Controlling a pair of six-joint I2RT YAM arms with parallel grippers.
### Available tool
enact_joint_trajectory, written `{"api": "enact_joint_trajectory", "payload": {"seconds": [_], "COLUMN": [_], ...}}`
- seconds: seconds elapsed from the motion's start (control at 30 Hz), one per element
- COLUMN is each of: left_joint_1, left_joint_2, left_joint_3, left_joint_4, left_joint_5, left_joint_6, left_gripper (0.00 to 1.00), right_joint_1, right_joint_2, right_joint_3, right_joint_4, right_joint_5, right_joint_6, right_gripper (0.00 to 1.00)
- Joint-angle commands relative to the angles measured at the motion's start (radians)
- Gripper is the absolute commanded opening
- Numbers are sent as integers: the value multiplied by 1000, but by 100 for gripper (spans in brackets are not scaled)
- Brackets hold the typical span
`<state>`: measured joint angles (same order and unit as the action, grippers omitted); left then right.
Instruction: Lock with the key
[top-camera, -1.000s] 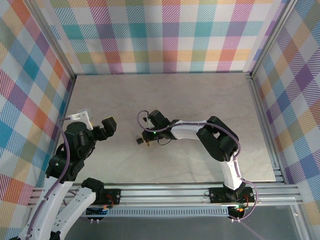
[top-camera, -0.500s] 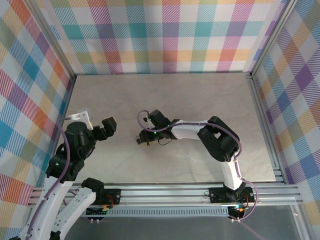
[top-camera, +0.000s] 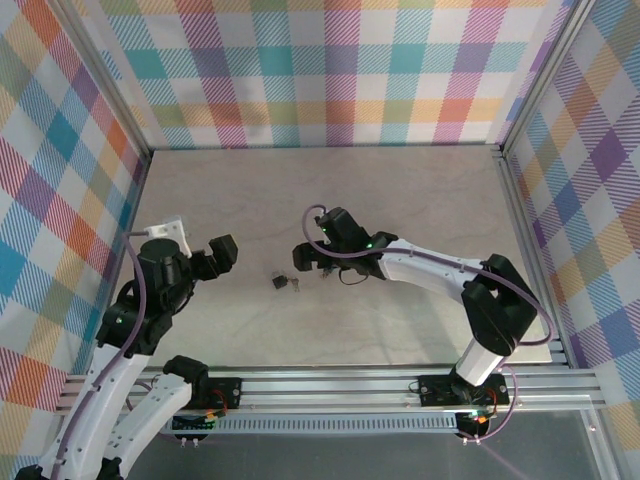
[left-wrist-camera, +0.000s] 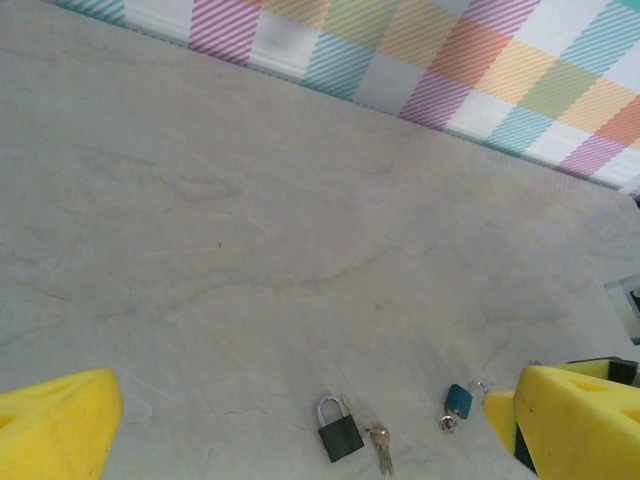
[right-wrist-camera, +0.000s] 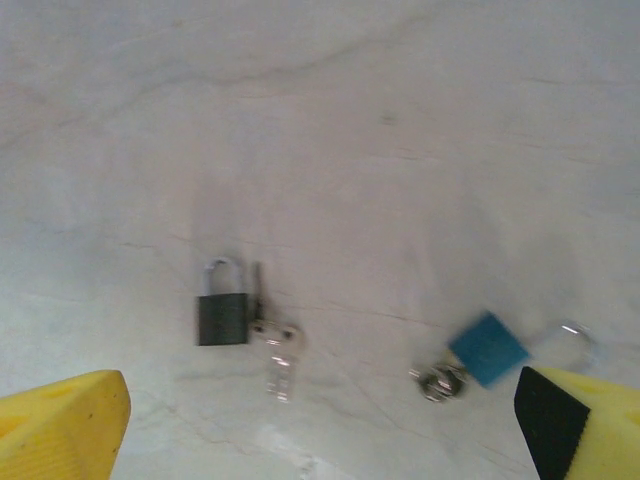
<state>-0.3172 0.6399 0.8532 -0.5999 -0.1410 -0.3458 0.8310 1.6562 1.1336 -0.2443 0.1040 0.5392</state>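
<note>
A dark padlock (left-wrist-camera: 340, 432) (right-wrist-camera: 222, 317) (top-camera: 279, 282) lies flat on the table, its shackle looking closed. A loose key (left-wrist-camera: 380, 447) (right-wrist-camera: 278, 352) (top-camera: 296, 286) lies right beside it. A small blue padlock (left-wrist-camera: 459, 401) (right-wrist-camera: 488, 347) lies to their right with its shackle swung open and a key (right-wrist-camera: 437, 380) at its base. My right gripper (top-camera: 305, 255) (right-wrist-camera: 320, 425) hangs open above these things, holding nothing. My left gripper (top-camera: 216, 254) (left-wrist-camera: 310, 410) is open and empty, off to the left of the dark padlock.
The locks lie near the middle of a pale marble-look tabletop (top-camera: 420, 200). Checked cloth walls (top-camera: 330, 70) and aluminium rails (top-camera: 520, 230) close it in at the back and both sides.
My right gripper has opened and drawn back to the right, off the dark padlock and key, which now lie free. The left arm has only shifted slightly.
</note>
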Motion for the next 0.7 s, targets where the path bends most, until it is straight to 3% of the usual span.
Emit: {"api": "enact_joint_trajectory", "payload": {"seconds": [0.0, 0.17, 0.33, 0.43, 0.53, 0.67], "left_joint_1": [3, -5, -48, -85, -103, -109], "left_joint_2": [17, 76, 171, 223, 238, 222], "left_joint_3": [24, 45, 77, 93, 104, 96], "left_joint_4": [-12, -26, -60, -76, -91, -82], "left_joint_5": [36, 102, 138, 135, 108, 104], "left_joint_6": [22, 41, 60, 69, 75, 72], "left_gripper": [100, 100, 100, 100, 100, 100], "right_joint_1": [-13, -19, -53, -97, -137, -144], "right_joint_2": [-20, 4, -47, -79, -89, -72], "right_joint_3": [-1, 49, -32, -97, -162, -173], "right_joint_4": [-138, -262, -203, -129, -11, 33], "right_joint_5": [106, 148, 105, 1, -139, -191], "right_joint_6": [91, 173, 199, 196, 189, 163], "right_gripper": [99, 99, 99, 100, 94, 89]}}
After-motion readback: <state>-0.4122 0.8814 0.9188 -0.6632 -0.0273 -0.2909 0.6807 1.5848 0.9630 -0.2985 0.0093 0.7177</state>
